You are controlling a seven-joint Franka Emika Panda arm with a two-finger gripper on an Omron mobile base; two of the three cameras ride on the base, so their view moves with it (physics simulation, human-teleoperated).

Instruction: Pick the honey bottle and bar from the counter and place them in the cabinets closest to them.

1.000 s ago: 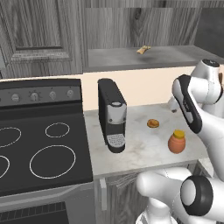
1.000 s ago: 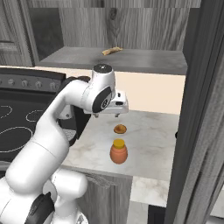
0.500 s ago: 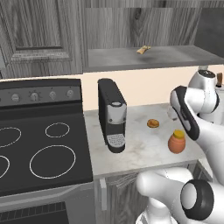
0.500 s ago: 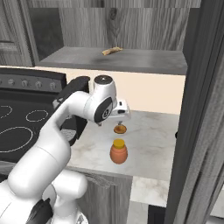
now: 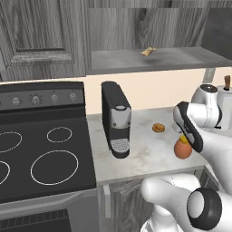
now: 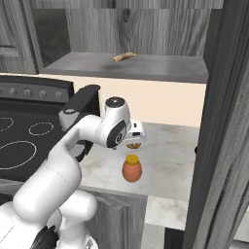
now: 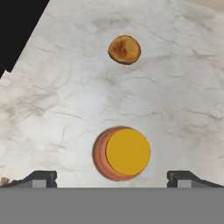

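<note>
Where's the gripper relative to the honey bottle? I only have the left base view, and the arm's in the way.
Observer: In the hand view the gripper is above the honey bottle, fingertips wide open on either side.
Operator: Touching it?
Observer: No, bare counter shows between each tip and the bottle.
Operator: Anything close by?
Observer: A flat round pastry lies beyond the bottle, apart from it.

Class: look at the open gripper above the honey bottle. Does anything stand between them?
Nothing visible does. In the hand view the gripper looks straight down on the honey bottle, fingertips wide on either side of it; the pastry lies apart, beyond it on the counter.
</note>
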